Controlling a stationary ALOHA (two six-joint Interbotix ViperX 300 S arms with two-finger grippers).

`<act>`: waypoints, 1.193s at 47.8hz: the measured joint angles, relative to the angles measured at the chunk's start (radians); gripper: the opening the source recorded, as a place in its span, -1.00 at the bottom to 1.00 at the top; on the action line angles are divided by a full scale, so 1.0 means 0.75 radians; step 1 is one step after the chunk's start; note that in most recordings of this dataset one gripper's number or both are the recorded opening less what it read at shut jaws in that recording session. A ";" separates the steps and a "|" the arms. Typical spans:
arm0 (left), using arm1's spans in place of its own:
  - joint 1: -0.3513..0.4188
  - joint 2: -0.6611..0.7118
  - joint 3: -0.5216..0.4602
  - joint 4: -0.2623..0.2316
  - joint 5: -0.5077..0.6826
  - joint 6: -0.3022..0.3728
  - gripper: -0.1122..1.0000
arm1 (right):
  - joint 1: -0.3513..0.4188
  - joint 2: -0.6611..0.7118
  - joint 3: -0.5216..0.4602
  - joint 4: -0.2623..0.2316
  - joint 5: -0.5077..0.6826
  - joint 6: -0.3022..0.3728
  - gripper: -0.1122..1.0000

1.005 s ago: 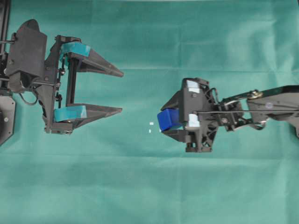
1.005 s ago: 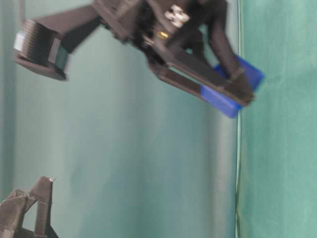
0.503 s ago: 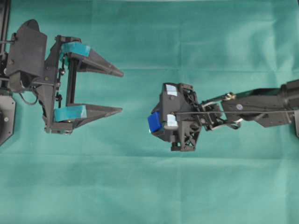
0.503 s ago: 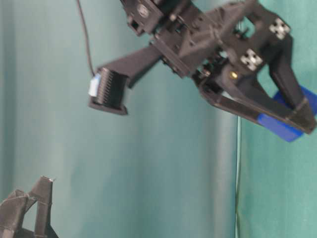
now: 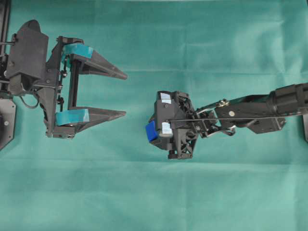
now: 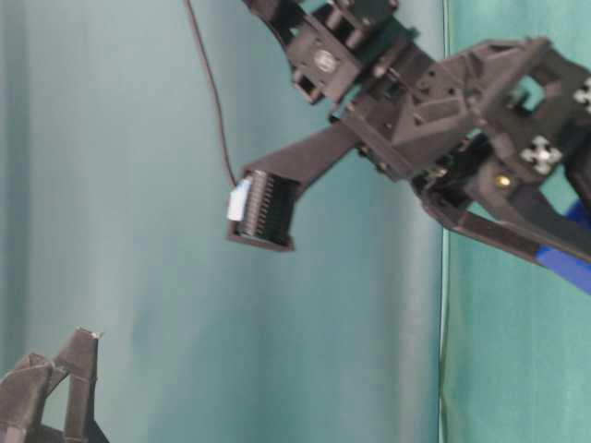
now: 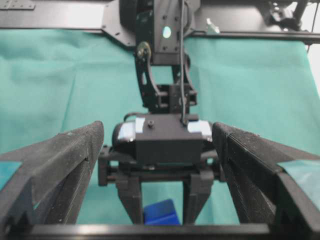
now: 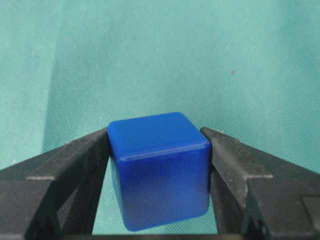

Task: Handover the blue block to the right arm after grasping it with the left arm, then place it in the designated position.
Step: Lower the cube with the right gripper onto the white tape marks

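Note:
The blue block (image 5: 150,131) is a small bright cube pinched between the two black fingers of my right gripper (image 5: 154,131), which points steeply down at the green cloth near the middle. In the right wrist view the block (image 8: 159,170) fills the gap of the gripper (image 8: 156,133), with cloth close beneath it. My left gripper (image 5: 125,95), with teal tape bands, stands open and empty at the left, well apart from the block. From its wrist view the left gripper (image 7: 157,129) frames the right arm, with the block (image 7: 161,212) low between that arm's fingers. The designated position is hidden under the right gripper.
Green cloth (image 5: 154,192) covers the whole table. A black frame rail (image 5: 5,19) runs along the left edge behind the left arm. The right arm's forearm (image 5: 269,103) stretches in from the right. Its wrist camera mount (image 6: 263,212) sticks out in the table-level view.
My right arm has moved left and tipped downward with the blue block, covering the small white marks that showed on the cloth. The left arm has not moved.

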 measured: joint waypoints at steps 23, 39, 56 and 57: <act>0.000 0.002 0.000 0.000 0.000 0.000 0.99 | -0.004 0.027 -0.012 0.002 -0.020 0.000 0.29; 0.000 0.000 0.000 0.000 0.000 0.000 0.99 | -0.006 0.025 -0.012 0.000 -0.029 0.000 0.29; 0.000 0.000 0.002 0.000 0.000 0.000 0.99 | -0.008 0.027 -0.012 -0.002 -0.031 -0.004 0.29; 0.000 0.000 0.000 0.000 0.000 0.000 0.99 | -0.008 0.025 -0.014 -0.002 -0.031 -0.006 0.29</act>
